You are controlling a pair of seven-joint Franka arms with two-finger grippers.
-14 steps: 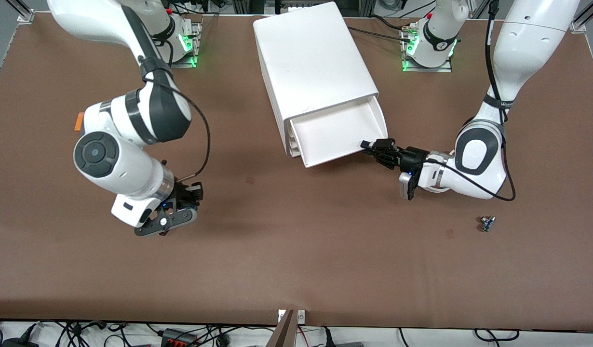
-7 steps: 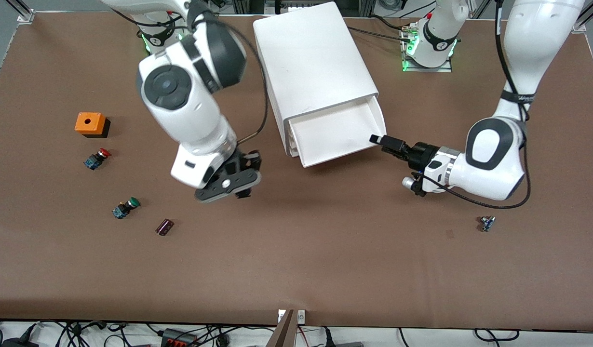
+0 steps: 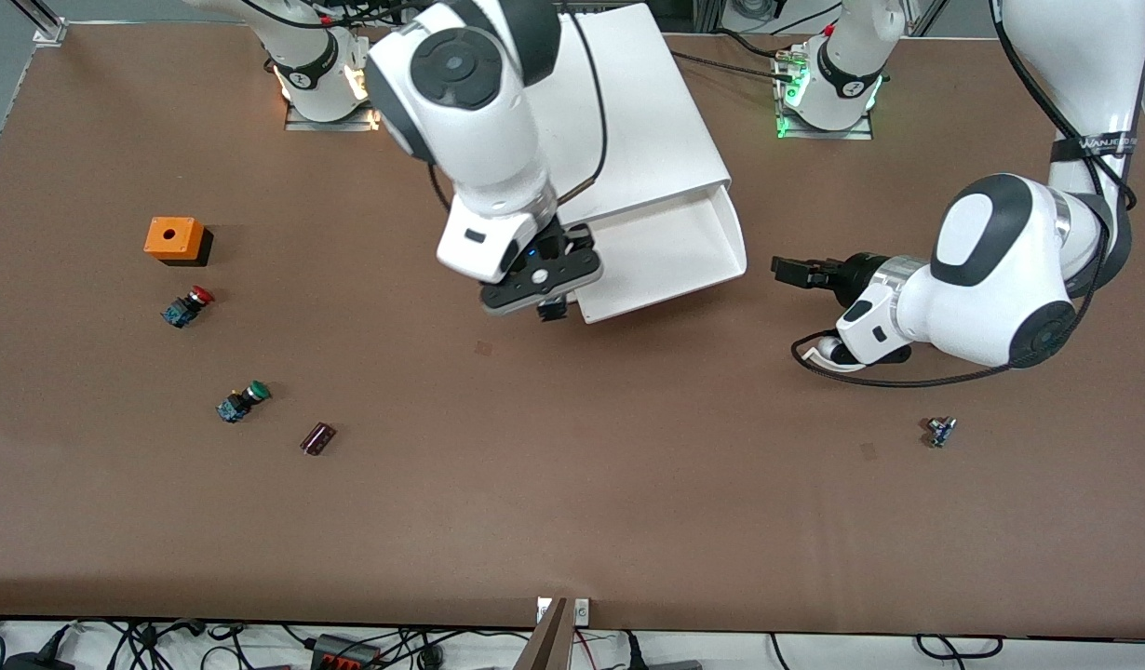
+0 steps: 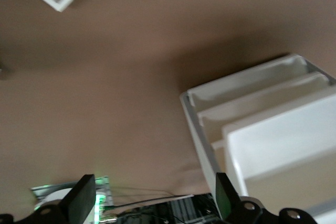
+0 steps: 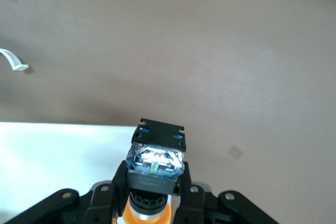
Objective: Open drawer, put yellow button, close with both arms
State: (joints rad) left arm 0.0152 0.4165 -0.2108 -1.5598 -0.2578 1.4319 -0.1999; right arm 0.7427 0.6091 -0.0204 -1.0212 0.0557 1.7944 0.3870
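Observation:
The white cabinet (image 3: 619,102) lies with its top drawer (image 3: 661,251) pulled out and open. My right gripper (image 3: 546,300) hangs over the drawer's front corner toward the right arm's end. In the right wrist view it (image 5: 156,182) is shut on the yellow button (image 5: 156,162), dark body outward and yellow cap (image 5: 144,216) between the fingers, with the drawer (image 5: 52,166) beside it. My left gripper (image 3: 785,270) is open and empty, apart from the drawer toward the left arm's end. In the left wrist view its fingers (image 4: 81,199) stand wide apart beside the cabinet (image 4: 262,129).
Toward the right arm's end lie an orange box (image 3: 174,239), a red-capped switch (image 3: 188,306), a green-capped switch (image 3: 242,402) and a small dark cylinder (image 3: 317,437). A small part (image 3: 940,431) lies near the left arm's end.
My right arm has swung from the right arm's end of the table to the drawer's front corner. My left gripper has drawn back from the drawer's front toward the left arm's end.

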